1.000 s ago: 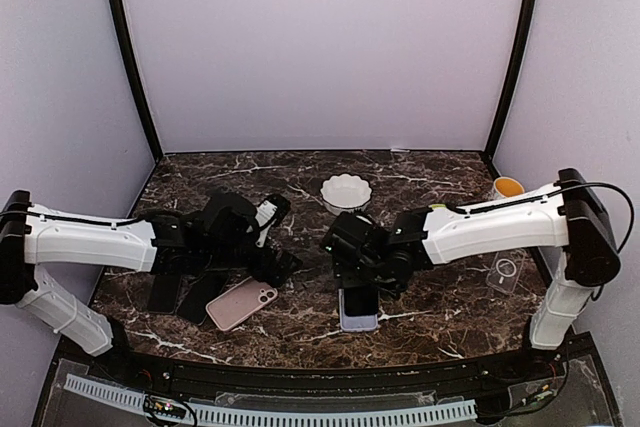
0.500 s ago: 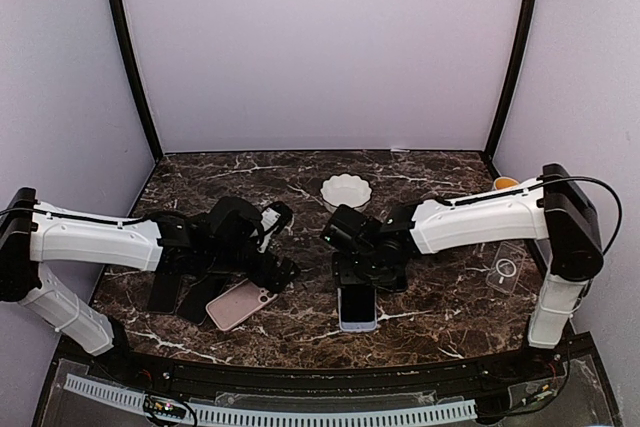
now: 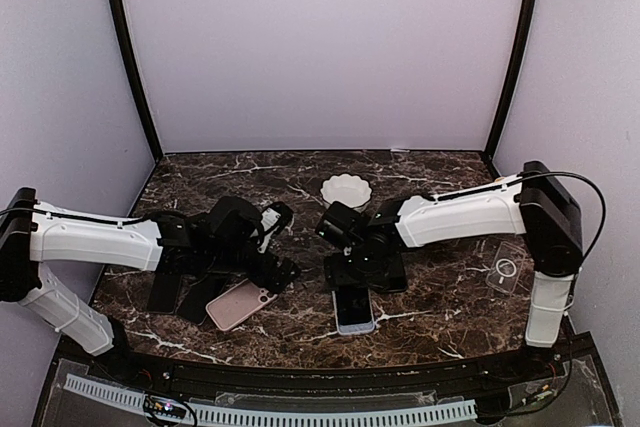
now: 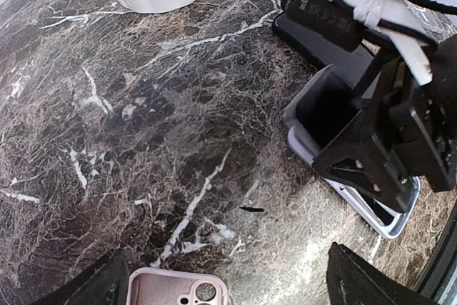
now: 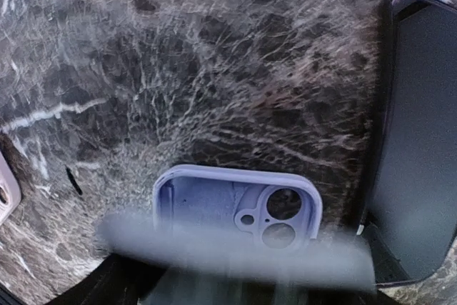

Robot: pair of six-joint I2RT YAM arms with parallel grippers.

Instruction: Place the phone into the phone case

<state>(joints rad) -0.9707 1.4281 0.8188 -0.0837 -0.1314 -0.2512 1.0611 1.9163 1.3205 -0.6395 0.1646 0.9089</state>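
- Left gripper (image 4: pixel 228 276) is held wide open over the pink case (image 4: pixel 178 292) — nothing is grasped.
- Right gripper (image 3: pixel 362 269) is spread wide astride the lavender phone case (image 5: pixel 214 205); a grip cannot be confirmed.
- Phone (image 5: pixel 418 126) is seen tilted — its lower end in the lavender case.

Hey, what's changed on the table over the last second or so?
The right gripper shifted left above the lavender phone case as its arm swung inward. Nothing was visibly grabbed or let go. The left gripper, open, the pink phone case and the white dish stayed put.
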